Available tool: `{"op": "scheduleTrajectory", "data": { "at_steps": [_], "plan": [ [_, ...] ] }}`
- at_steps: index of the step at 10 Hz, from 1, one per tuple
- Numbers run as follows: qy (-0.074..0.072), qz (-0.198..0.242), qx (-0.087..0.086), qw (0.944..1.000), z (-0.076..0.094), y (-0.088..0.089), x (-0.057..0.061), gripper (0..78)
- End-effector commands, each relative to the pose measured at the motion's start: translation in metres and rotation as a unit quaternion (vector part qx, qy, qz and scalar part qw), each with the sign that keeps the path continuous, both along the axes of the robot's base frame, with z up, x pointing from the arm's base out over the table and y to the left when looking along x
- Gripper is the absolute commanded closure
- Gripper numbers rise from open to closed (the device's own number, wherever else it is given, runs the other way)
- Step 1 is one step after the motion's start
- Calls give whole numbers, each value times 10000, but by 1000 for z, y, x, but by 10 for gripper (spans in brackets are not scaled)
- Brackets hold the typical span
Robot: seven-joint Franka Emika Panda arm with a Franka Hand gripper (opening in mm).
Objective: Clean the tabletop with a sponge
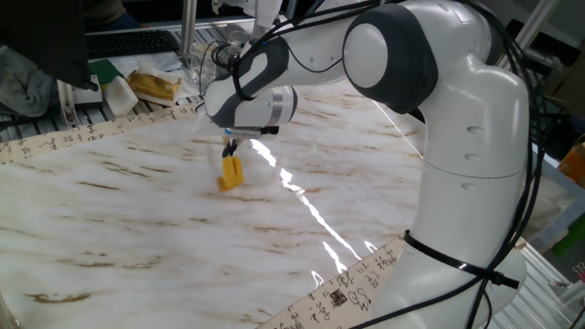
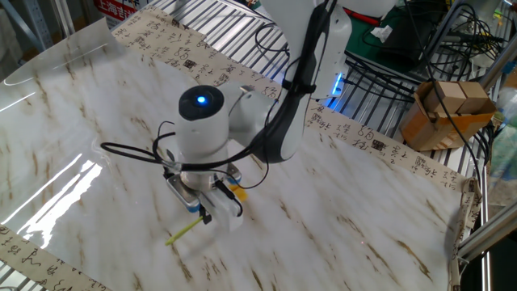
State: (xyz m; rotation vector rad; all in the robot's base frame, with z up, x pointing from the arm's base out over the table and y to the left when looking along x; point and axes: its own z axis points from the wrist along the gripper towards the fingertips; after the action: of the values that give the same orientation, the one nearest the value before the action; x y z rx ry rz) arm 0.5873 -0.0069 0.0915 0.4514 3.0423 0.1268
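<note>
The tabletop (image 1: 110,210) is glossy white marble with brown streaks; it also shows in the other fixed view (image 2: 89,121). My gripper (image 1: 230,153) points down at its middle and is shut on the sponge (image 1: 230,173). The yellow-orange sponge hangs from the fingers, just off the surface. In the other fixed view the sponge (image 2: 235,192) shows edge-on. An orange bit shows at the gripper's right, and the sponge's thin yellow edge pokes out to the lower left above the tabletop.
A tan lumpy chunk on white wrapping (image 1: 155,86) lies beyond the beige printed strip (image 1: 82,137) at the back left. A keyboard (image 1: 128,41) sits behind it. A cardboard box (image 2: 448,109) and cables stand off the table beside metal slats (image 2: 234,28).
</note>
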Motion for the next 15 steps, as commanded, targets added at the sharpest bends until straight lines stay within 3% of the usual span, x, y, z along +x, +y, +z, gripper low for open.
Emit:
{"op": "scheduleTrajectory", "data": {
  "at_steps": [1,5,7,12,14,15],
  "plan": [
    [-25,167,-189,9997,5,-4,3,756],
    [12,430,-287,9987,13,-13,22,756],
    [59,591,-429,9973,15,-20,30,756],
    [95,743,-422,9963,25,-38,29,756],
    [183,905,-564,9941,31,-44,33,756],
    [254,922,-541,9939,33,-48,35,756]
  ]
}}
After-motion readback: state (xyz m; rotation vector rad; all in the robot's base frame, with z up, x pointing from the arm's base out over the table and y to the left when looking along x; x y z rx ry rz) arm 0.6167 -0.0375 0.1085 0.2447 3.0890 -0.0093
